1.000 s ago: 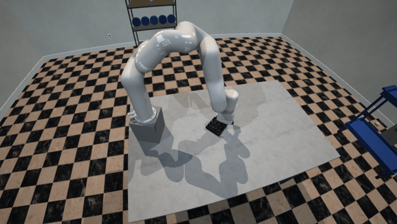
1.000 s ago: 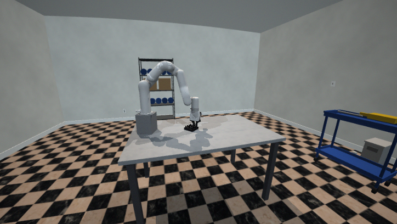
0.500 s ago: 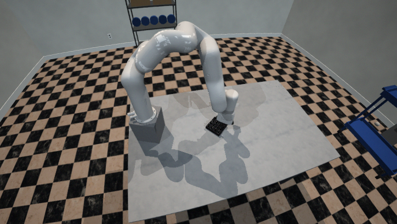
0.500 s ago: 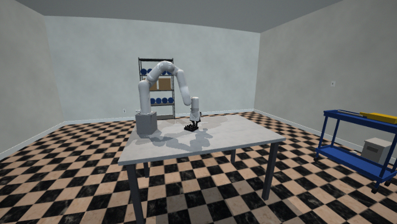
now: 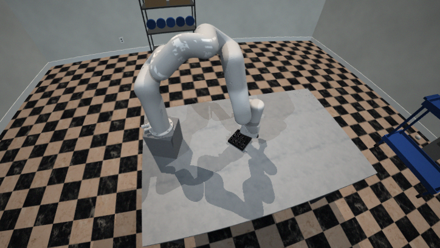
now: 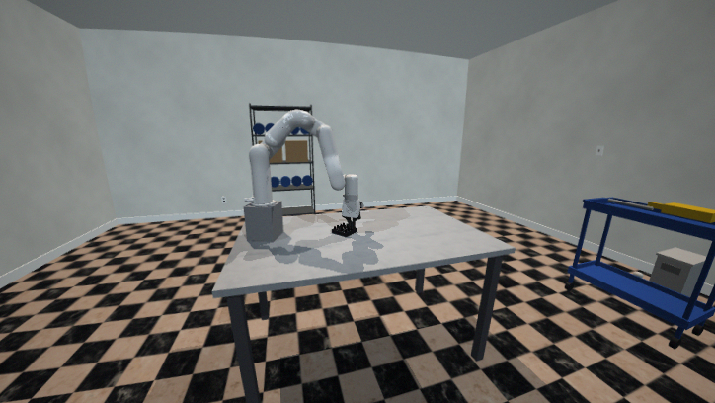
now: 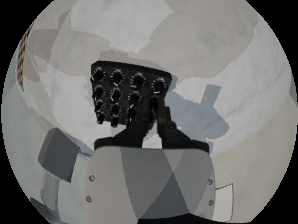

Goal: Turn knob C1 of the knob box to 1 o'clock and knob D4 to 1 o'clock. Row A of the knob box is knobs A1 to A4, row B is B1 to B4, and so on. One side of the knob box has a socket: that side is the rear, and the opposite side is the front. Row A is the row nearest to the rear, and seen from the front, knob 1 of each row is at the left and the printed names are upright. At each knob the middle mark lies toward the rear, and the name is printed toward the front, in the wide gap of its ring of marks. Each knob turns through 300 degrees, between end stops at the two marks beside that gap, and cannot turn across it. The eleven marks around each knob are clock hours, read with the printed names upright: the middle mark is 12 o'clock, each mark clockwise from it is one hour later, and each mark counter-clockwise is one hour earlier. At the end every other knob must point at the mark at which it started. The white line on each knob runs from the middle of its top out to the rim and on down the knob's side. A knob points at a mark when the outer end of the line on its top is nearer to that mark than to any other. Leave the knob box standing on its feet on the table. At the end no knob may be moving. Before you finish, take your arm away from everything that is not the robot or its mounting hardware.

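- Knob box (image 5: 239, 140) (image 6: 344, 231) (image 7: 130, 65) stands on the pale surface (image 5: 310, 138) (image 6: 425, 245) (image 7: 200, 50), near its middle and a little toward the edge on the shelf side. From above, I see its sides set at a slant to the surface's edges.
- My gripper (image 5: 250, 132) (image 6: 352, 224) (image 7: 153, 104) points down over one side of the box, its fingers (image 6: 352, 223) low among the knobs.
- The fingers are close together with a narrow gap. I cannot tell whether they are clamped on a knob, because their dark tips blend into the dark knobs around them.
- In the wrist view, the knob (image 7: 159, 86) at the box's far right corner sits just beyond the fingers, outside their gap.
- White lines show on several knobs, but I cannot read the printed names, nor tell where C1 and D4 point.
- My arm (image 5: 181, 50) (image 6: 297, 120) rises from a grey block (image 5: 160, 151) (image 6: 262, 227) (image 7: 59, 152) by the surface's left edge, as the top view has it, and arches over toward the box.
- A blue cart (image 5: 409, 157) (image 6: 590, 203) stands on the floor, well apart from the surface's right edge. A shelf rack (image 5: 169, 31) (image 6: 279, 107) stands by the back wall.
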Controlling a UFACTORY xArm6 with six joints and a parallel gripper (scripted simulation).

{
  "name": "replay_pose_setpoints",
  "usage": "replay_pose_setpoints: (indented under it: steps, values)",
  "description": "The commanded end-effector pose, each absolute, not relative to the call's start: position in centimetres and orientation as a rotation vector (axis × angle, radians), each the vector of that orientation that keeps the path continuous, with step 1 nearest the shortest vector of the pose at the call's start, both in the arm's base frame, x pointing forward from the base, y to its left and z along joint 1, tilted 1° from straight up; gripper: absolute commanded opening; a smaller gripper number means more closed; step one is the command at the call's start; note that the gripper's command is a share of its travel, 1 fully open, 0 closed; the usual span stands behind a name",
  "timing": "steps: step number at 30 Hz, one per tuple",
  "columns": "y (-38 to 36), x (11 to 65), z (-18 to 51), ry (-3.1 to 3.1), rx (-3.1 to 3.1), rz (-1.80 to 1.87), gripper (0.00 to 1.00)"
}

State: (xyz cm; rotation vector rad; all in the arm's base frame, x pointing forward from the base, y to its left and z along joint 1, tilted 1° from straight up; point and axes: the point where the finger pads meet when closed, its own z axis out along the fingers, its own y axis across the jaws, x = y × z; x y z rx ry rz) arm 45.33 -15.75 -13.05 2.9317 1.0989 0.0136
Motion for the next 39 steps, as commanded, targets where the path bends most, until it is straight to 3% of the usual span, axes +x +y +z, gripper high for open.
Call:
replay_pose_setpoints:
  steps: [1,25,39]
  values:
    - [-15.8,45.49,-12.92,1.098,2.929,0.018,0.08]
    - [-15.8,45.49,-12.92,1.087,2.934,0.018,0.08]
    - [-15.8,45.49,-12.92,0.752,3.038,0.02,0.08]
